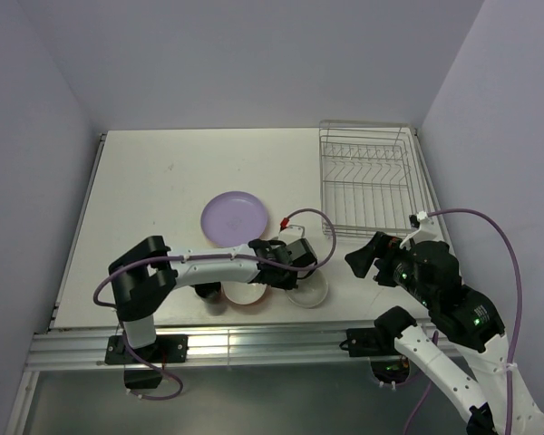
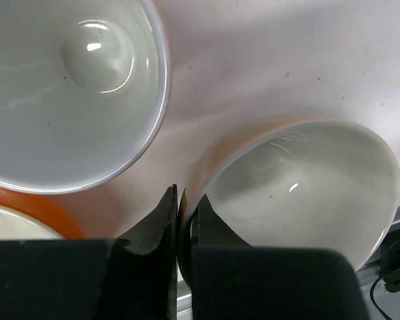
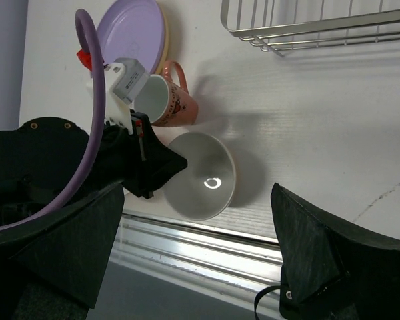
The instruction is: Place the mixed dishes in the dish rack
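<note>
My left gripper [image 1: 295,272] is shut on the rim of the white bowl [image 1: 310,290], one finger inside and one outside, as the left wrist view [image 2: 300,193] shows. The bowl sits near the table's front edge. The pink mug [image 3: 170,100] stands just behind it, beside the lilac plate [image 1: 234,216]. The orange bowl [image 1: 247,295] lies under my left arm. A dark item [image 1: 208,294], perhaps the black cup, is mostly hidden by that arm. My right gripper [image 1: 358,261] is open and empty, in the air to the right of the white bowl. The silver dish rack [image 1: 367,177] at the back right holds nothing.
The metal rail [image 1: 254,344] runs along the table's front edge, close to the white bowl. White walls close in the table at the back and on both sides. A purple cable [image 3: 93,100] loops over my left wrist.
</note>
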You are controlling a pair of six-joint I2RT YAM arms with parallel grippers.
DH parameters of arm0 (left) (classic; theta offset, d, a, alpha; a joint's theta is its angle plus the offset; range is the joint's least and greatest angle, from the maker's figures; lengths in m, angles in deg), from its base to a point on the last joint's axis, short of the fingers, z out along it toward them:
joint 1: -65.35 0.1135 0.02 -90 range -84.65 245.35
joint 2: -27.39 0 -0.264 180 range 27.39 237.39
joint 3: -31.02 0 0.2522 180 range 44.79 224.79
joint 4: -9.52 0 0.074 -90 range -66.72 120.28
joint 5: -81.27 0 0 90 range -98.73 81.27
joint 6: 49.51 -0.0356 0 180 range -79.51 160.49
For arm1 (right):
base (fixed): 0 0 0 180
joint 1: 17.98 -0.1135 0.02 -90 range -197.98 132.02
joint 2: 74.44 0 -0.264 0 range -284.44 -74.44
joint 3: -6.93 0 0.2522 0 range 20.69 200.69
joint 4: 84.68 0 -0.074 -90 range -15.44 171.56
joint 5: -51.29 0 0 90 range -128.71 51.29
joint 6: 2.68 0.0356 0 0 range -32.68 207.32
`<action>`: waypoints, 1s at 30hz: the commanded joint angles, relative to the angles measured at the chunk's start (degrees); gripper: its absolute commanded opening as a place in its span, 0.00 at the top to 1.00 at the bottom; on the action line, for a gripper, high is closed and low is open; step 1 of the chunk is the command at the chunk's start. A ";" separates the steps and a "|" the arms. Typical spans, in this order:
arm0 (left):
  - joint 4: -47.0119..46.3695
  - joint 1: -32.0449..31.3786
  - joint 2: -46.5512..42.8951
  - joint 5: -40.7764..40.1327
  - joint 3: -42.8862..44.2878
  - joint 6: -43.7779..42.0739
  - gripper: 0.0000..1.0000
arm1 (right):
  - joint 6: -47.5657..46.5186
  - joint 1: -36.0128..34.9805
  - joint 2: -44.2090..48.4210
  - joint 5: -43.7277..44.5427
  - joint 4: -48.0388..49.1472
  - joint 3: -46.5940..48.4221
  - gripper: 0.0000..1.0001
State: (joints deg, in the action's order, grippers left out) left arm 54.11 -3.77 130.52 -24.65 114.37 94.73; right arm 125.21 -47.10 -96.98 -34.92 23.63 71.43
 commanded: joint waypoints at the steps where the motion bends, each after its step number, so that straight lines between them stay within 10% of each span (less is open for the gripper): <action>1: 0.28 0.04 -3.72 -1.03 1.96 -1.24 1.00 | -0.10 -0.41 -0.31 -1.06 1.33 2.35 0.02; 13: -7.97 0.30 -28.49 0.63 -1.73 -4.67 1.00 | -1.85 -0.41 -0.57 -17.75 9.93 -2.66 0.01; 21: -11.23 0.39 -31.41 2.30 -2.61 -4.23 1.00 | -0.45 -0.41 0.04 -32.70 21.72 -7.85 0.02; 30: -10.79 0.39 -31.06 1.86 -1.38 -3.97 1.00 | -1.23 -0.41 4.97 -28.84 18.65 -0.21 0.03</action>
State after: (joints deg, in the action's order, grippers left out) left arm 50.03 -3.07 100.49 -24.24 111.18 90.27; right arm 124.77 -47.32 -91.67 -62.89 38.47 67.60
